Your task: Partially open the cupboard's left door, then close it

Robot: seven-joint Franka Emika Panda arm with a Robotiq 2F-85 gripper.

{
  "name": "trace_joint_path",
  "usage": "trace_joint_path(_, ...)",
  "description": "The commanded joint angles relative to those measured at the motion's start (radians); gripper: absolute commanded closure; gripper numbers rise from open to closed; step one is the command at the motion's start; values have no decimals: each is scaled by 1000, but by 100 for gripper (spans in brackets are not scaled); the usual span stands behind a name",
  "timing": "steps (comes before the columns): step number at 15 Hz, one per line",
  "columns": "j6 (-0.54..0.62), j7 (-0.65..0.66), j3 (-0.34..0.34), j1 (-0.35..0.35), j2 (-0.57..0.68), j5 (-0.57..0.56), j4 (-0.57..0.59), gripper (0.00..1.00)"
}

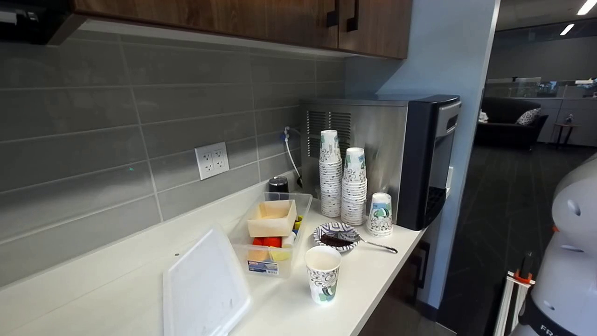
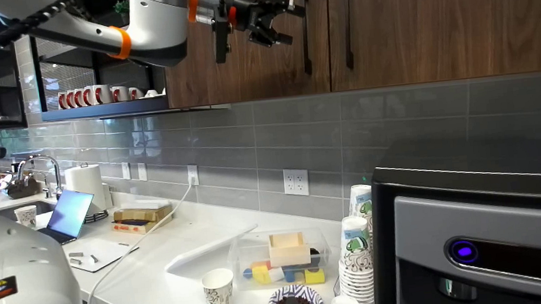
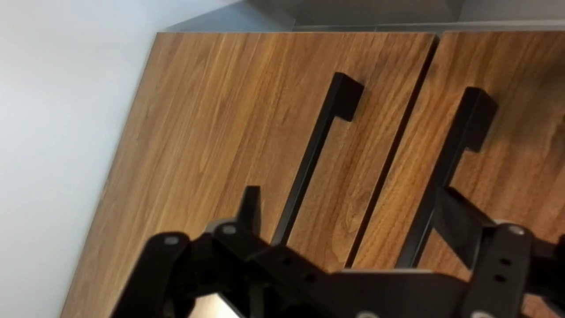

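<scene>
The cupboard is dark brown wood, and both its doors look shut. Its left door (image 2: 253, 70) has a long black bar handle (image 2: 305, 31) by its right edge; the door also shows in an exterior view (image 1: 210, 18). In the wrist view, which looks upside down, the left door (image 3: 525, 176) is at the right with its handle (image 3: 441, 176). My gripper (image 2: 290, 24) is open and empty in front of the left door, near that handle. In the wrist view my gripper (image 3: 348, 194) has one finger overlapping the left handle; I cannot tell whether they touch.
The twin right door (image 2: 450, 18) has its own handle (image 2: 349, 22) close beside. A blue wall (image 1: 447, 56) bounds the cupboard. Below, the counter (image 2: 160, 289) holds a clear bin (image 2: 240, 252), stacked cups (image 2: 357, 281) and an ice machine (image 2: 424, 177). An open shelf with mugs (image 2: 101, 94) adjoins the cupboard.
</scene>
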Motion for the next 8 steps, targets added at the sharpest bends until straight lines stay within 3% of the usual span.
trace_joint_path(1,31,12,-26,27,83,-11,83,0)
trace_joint_path(8,52,2,-45,38,197,-3,179,0)
